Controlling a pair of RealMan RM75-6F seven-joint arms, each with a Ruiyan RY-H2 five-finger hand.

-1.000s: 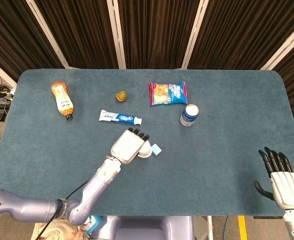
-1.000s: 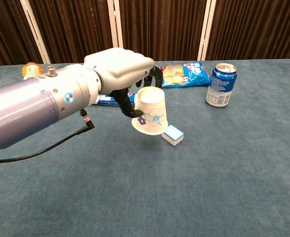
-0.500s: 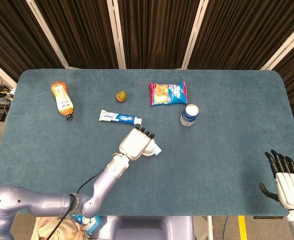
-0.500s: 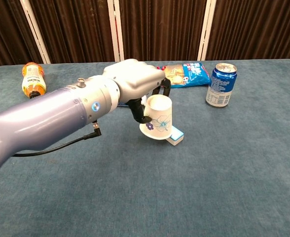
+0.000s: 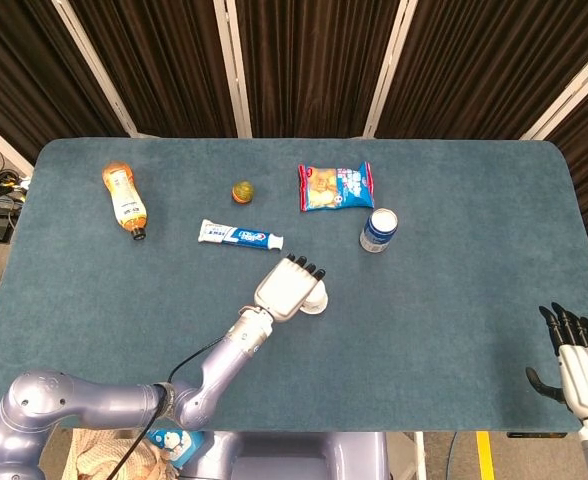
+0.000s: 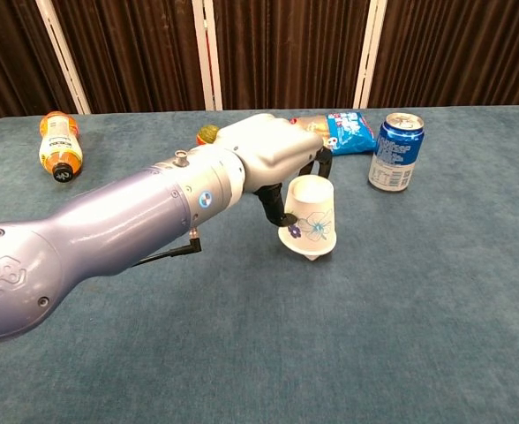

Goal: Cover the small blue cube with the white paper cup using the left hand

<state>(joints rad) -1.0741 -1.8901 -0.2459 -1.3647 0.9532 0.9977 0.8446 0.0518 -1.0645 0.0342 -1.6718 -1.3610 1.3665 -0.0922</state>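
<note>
My left hand (image 6: 273, 159) (image 5: 290, 286) holds the white paper cup (image 6: 309, 221) upside down, mouth tilted toward the table. The cup (image 5: 316, 298) hangs just above the spot where the small blue cube lay. Only a sliver of the cube (image 6: 317, 259) shows under the cup's rim in the chest view; the head view hides it entirely. My right hand (image 5: 579, 360) is at the lower right corner of the head view, fingers spread, holding nothing.
A blue can (image 6: 395, 152) (image 5: 378, 230) stands to the right behind the cup. A snack bag (image 5: 335, 186), a toothpaste tube (image 5: 240, 235), a small yellow-green ball (image 5: 242, 191) and an orange bottle (image 5: 125, 199) lie farther back and left.
My left hand carried the cup to the right, from beside the cube to over it. The cube went out of sight. My right hand slid lower in the head view.
</note>
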